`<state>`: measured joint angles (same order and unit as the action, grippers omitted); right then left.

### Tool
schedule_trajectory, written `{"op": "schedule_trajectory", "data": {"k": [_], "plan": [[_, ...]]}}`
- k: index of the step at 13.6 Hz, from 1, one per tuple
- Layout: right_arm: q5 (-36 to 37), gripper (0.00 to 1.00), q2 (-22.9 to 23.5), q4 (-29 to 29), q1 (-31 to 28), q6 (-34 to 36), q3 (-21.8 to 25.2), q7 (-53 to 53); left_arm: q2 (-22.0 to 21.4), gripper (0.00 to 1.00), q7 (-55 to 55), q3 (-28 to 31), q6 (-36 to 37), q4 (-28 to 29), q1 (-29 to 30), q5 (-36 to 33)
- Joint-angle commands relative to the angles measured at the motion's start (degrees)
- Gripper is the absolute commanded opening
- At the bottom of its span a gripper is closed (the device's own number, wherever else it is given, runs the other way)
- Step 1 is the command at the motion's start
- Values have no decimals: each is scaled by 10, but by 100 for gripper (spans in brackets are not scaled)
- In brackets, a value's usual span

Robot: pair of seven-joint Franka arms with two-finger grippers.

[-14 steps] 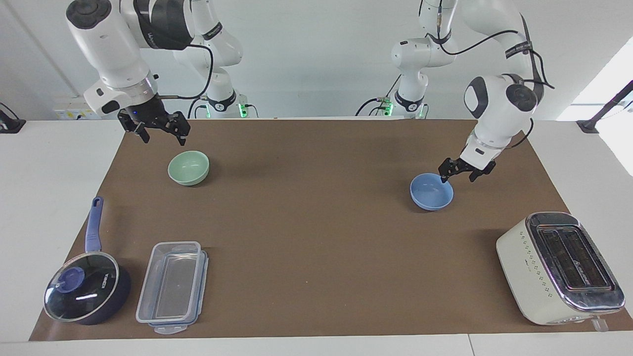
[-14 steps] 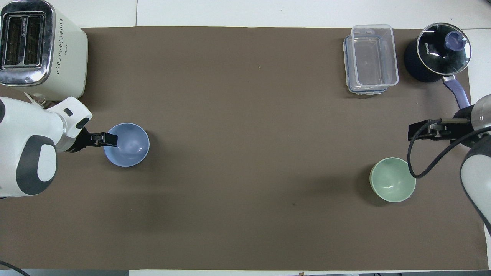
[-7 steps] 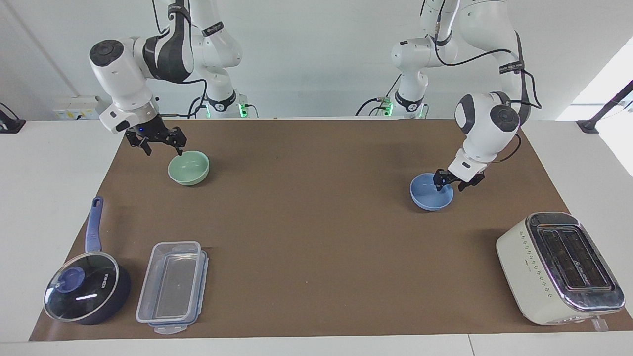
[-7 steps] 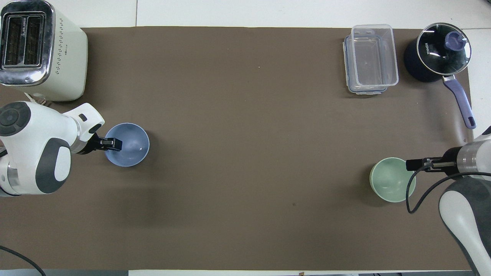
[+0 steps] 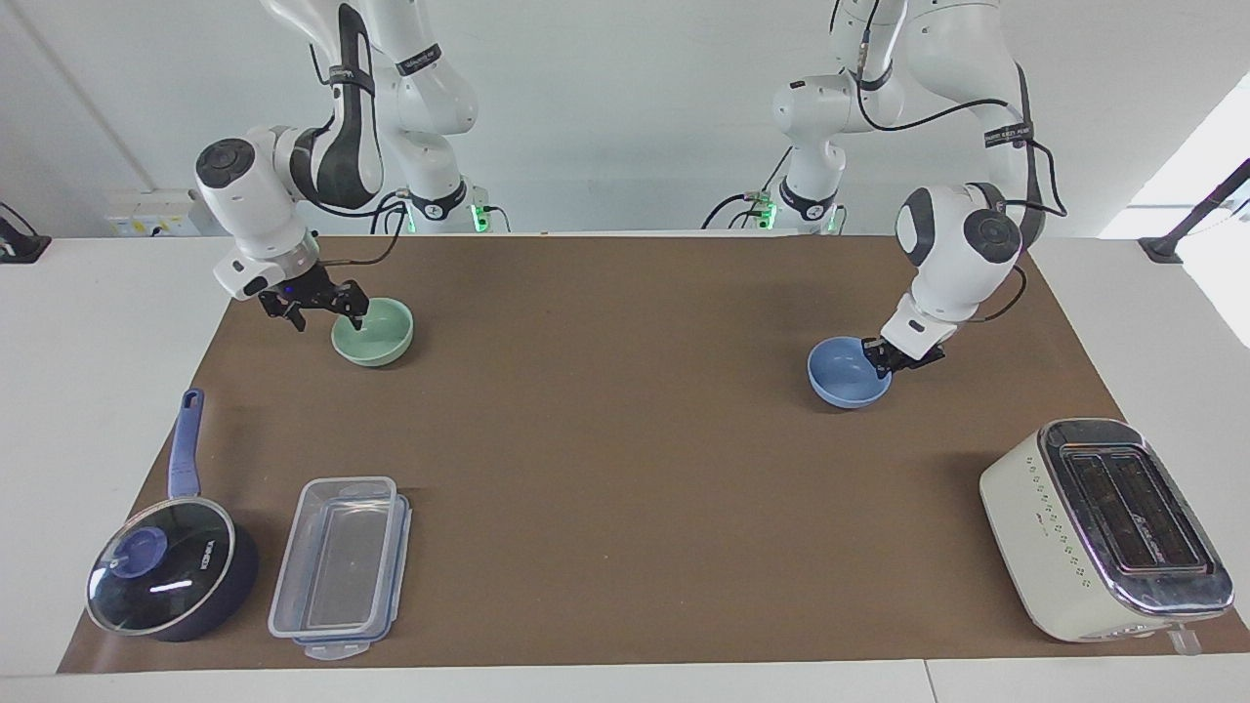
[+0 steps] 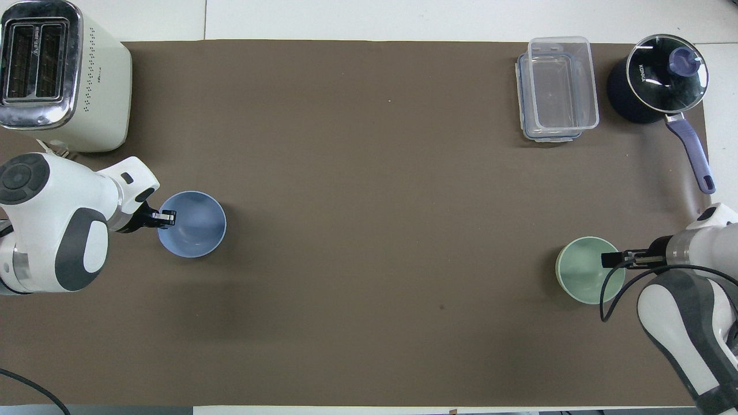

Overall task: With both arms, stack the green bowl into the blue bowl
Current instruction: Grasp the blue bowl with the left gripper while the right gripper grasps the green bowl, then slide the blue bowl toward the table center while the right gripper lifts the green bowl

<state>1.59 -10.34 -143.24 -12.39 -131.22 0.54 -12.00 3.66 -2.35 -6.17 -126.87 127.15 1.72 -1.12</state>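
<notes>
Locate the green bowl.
The green bowl sits on the mat toward the right arm's end, nearer the robots than the clear container, with the right gripper at its rim.

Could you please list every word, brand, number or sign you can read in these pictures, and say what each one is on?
"KONKA": white lettering on the glass lid of the saucepan.
Toaster: a small mark on its side and print inside its slots, too small to read.
Arms: black bands with white print, too small to read.
Green bowl, blue bowl, plastic container: no text visible.

Bright, even lighting, soft shadows, sharp focus, window glare.
</notes>
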Motion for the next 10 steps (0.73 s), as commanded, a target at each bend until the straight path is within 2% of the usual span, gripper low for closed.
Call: {"op": "schedule_trajectory", "data": {"k": [1,3,4,5,6,8,10], "plan": [[-8,100,23,-24,-23,-49,-3,-37,28,0,40,1,96,-92,-12,4],[-8,96,23,-32,-25,-50,-4,-37,54,0,108,2,167,-185,-56,59],[-8,63,22,-32,-24,-44,-4,-37,64,0,173,1,180,-212,-91,70],[-8,17,21,-32,-24,-41,-4,-37,67,0,242,0,171,-216,-133,74],[-8,0,21,-32,-20,-33,-5,-38,66,0,300,0,147,-209,-187,83],[-8,0,20,-26,-17,-25,-5,-38,65,0,374,0,92,-176,-269,86],[-8,0,10,-20,-15,-8,-6,-40,67,0,397,0,45,-144,-315,93]]}}
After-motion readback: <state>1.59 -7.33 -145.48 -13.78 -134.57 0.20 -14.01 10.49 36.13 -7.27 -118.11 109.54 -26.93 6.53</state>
